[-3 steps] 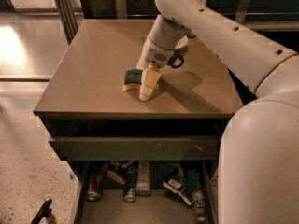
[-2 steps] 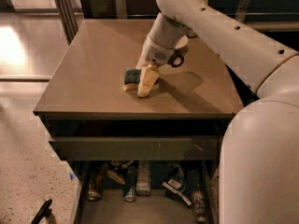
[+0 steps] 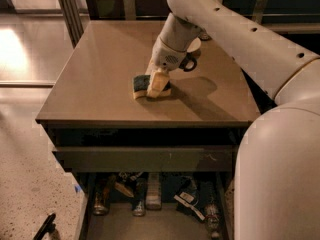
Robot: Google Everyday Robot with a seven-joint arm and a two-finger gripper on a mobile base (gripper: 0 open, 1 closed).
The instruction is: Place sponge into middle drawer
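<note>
The sponge [image 3: 141, 85], dark green on top with pale yellow foam below, lies on the brown cabinet top [image 3: 100, 74], a little right of its middle. My gripper [image 3: 156, 84] is lowered onto the sponge's right half and covers part of it. The middle drawer [image 3: 150, 227] is pulled out at the bottom of the view, below the cabinet front. Its grey floor shows at the near end, and several bottles and packets lie at its back.
A white bowl [image 3: 196, 44] stands on the cabinet top behind my wrist, mostly hidden. A flat grey-brown drawer front [image 3: 145, 159] sits just under the top's front edge. My white arm fills the right side. Speckled floor lies to the left, with a black object [image 3: 44, 227] on it.
My gripper has closed on the sponge. The sponge has stayed in its place on the cabinet top.
</note>
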